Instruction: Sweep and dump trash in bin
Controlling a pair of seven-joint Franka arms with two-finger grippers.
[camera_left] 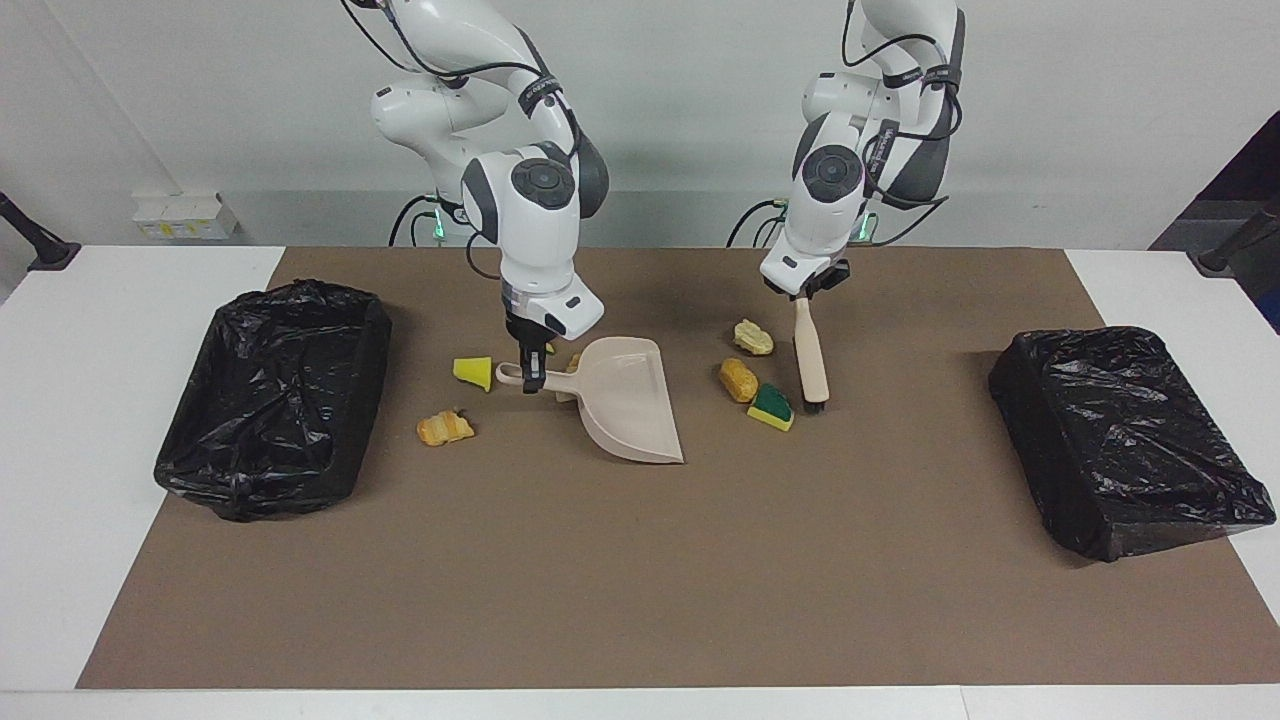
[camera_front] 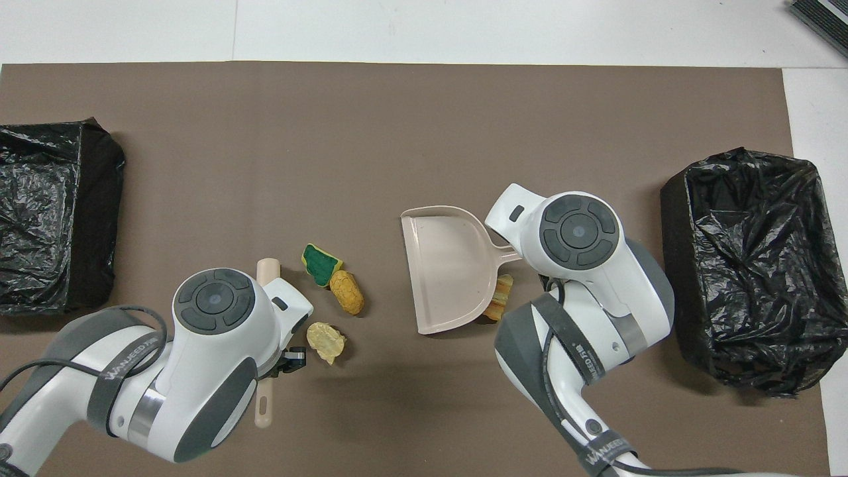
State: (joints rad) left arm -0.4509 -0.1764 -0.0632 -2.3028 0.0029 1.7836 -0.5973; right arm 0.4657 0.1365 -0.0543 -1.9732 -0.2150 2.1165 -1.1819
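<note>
My right gripper (camera_left: 532, 372) is shut on the handle of the beige dustpan (camera_left: 628, 408), which rests on the brown mat with its mouth toward the left arm's end. My left gripper (camera_left: 803, 297) is shut on the beige brush (camera_left: 810, 350), bristle end down on the mat. Between brush and dustpan lie trash pieces: a green-and-yellow sponge (camera_left: 772, 406), an orange lump (camera_left: 738, 379) and, nearer to the robots, a pale yellow lump (camera_left: 753, 337). A bread-like piece (camera_front: 500, 306) sits against the dustpan's handle side. A yellow wedge (camera_left: 473, 372) and an orange-tan lump (camera_left: 445, 428) lie between the dustpan and the bin (camera_left: 250, 495).
A second black-bagged bin (camera_left: 1120, 440) stands at the left arm's end of the table. The brown mat (camera_left: 640, 600) covers the middle of the white table (camera_left: 60, 500). Small white boxes (camera_left: 185, 215) sit by the wall at the right arm's end.
</note>
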